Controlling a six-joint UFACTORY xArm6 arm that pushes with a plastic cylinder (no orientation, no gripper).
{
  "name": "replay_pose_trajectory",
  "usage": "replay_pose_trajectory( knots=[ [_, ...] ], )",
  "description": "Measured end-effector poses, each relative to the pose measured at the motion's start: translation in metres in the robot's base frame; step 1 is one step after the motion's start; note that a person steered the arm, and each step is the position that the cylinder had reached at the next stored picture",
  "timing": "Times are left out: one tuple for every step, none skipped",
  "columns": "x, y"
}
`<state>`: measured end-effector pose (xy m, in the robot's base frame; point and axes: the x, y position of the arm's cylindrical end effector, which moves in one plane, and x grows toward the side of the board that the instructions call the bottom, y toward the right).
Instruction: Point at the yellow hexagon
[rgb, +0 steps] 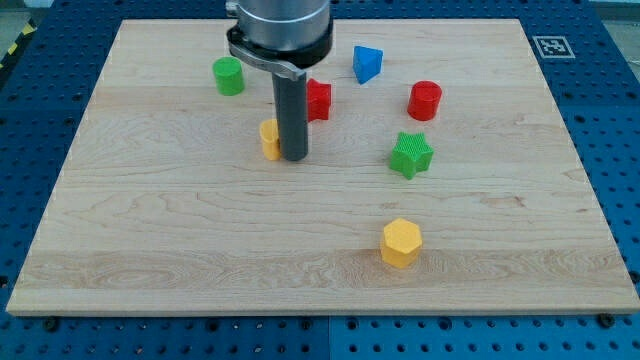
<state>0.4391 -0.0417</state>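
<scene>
The yellow hexagon (401, 243) lies on the wooden board (150, 230), low and right of centre. My tip (294, 157) rests on the board up and to the left of it, well apart from it. A small yellow block (269, 139), its shape partly hidden by the rod, sits right against the tip's left side. A red block (319, 100) is just behind the rod to the right, partly hidden.
A green cylinder (228, 76) stands at the upper left. A blue block (367, 64) is at the top centre. A red cylinder (424, 100) and a green star (411, 154) lie right of the rod. Blue perforated table surrounds the board.
</scene>
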Motion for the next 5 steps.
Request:
replay_pose_trajectory(
  knots=[
    [-0.004,-0.012],
    [0.02,-0.008],
    [0.086,0.013],
    [0.146,0.032],
    [0.179,0.085]
  ],
)
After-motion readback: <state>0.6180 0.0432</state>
